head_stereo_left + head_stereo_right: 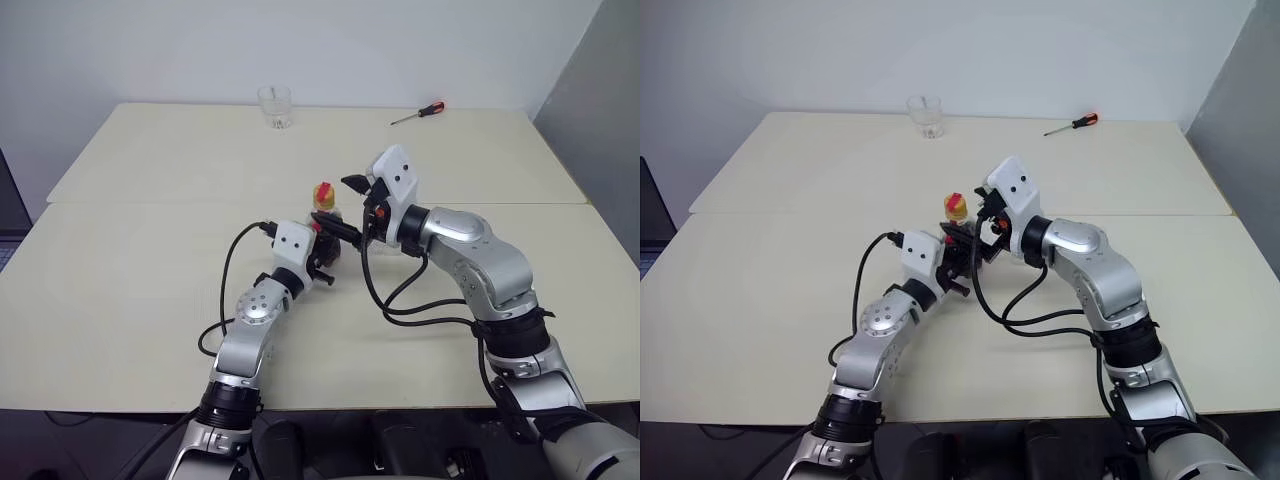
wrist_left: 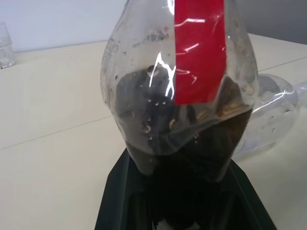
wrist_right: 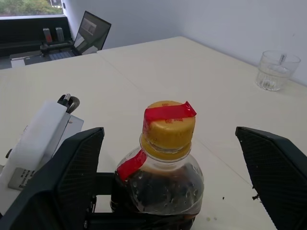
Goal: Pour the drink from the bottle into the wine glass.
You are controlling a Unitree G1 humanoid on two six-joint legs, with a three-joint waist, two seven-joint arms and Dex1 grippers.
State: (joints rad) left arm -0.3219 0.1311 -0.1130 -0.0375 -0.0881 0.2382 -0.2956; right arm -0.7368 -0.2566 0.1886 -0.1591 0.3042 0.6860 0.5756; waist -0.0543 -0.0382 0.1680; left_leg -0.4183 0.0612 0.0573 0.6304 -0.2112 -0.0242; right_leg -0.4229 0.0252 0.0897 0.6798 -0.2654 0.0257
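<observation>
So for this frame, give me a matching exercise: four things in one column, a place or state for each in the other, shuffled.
1. bottle
2. right pincer
3. tumbler
4. screwdriver

A. far table edge, on the robot's right
B. open, fingers either side of the yellow cap
C. gripped low on its body by the left pincer
D. far table edge, near the middle

Pairs: 1-C, 2-B, 3-D, 4-A

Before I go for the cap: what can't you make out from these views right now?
- Wine glass: just a clear curved shape behind the bottle; stem and foot hidden.
- Bottle base: covered by the left gripper.
- Cap: whether it is loosened, unclear.
- Right gripper: jaws wide apart, off the cap.
</observation>
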